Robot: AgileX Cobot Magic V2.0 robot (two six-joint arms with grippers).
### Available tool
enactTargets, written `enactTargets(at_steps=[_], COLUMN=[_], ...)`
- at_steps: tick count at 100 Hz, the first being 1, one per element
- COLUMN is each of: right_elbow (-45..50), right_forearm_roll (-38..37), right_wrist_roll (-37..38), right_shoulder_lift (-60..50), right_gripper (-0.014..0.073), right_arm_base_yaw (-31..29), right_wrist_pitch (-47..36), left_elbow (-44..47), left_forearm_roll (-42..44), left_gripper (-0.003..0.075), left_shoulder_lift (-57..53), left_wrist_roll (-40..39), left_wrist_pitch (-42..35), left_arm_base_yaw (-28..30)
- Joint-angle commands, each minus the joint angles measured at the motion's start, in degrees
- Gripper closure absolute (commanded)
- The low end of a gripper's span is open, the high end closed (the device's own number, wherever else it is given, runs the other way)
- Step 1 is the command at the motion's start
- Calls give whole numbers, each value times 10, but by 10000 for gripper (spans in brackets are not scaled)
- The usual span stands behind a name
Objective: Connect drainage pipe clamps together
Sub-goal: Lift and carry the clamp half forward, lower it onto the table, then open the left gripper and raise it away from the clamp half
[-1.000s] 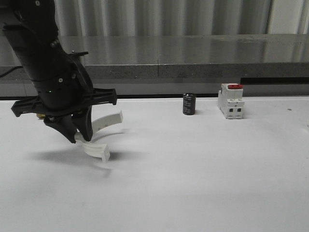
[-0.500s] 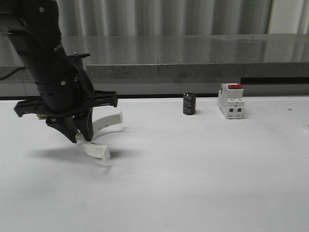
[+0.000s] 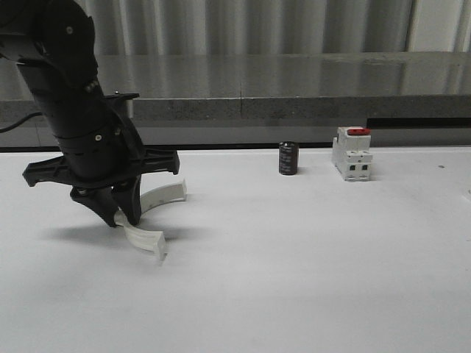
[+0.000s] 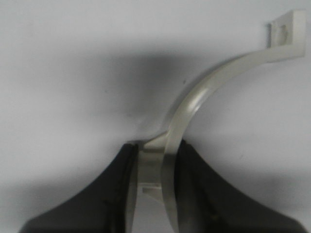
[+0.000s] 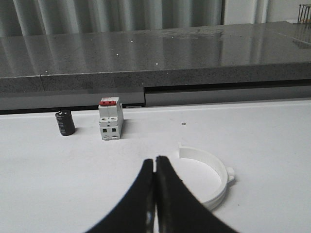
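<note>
My left gripper (image 3: pixel 121 219) is shut on one white drainage pipe clamp (image 3: pixel 147 239) at the table's left side. The half-ring is gripped partway along its arc. One tabbed end points down to the right, close to the table; the other rises toward the back right. In the left wrist view the clamp (image 4: pixel 204 90) curves away from the left gripper (image 4: pixel 158 148) to a flanged tab. My right gripper (image 5: pixel 155 159) is shut on nothing, high over the table. A second white clamp (image 5: pixel 219 187) lies flat on the table beyond its fingers, apart from them.
A small black cylinder (image 3: pixel 288 158) and a white boxy switch with a red top (image 3: pixel 352 153) stand at the back of the white table, right of centre. A grey stone ledge (image 3: pixel 294 81) runs behind the table. The same cylinder (image 5: pixel 64 123) and switch (image 5: pixel 109 119) stand beyond the right gripper.
The left arm has sunk a little with the clamp in its grip, so the clamp's lower end is closer to the table.
</note>
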Motion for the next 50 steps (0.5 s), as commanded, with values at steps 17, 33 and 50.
enactTargets(at_steps=[17, 33, 50], right_elbow=[-10, -10, -10], right_forearm_roll=[0, 0, 0], right_wrist_roll=[-3, -3, -3], right_shoulder_lift=[-11, -11, -11], right_gripper=[661, 661, 661], right_arm_base_yaw=[1, 1, 1], right_wrist_pitch=[-47, -47, -47], left_elbow=[-14, -14, -14], left_forearm_roll=[9, 13, 13], left_gripper=[603, 351, 195], left_shoulder_lift=[-22, -22, -24], left_wrist_roll=[-7, 8, 8], left_wrist_pitch=[-2, -2, -1], left_arm_base_yaw=[-5, -5, -5])
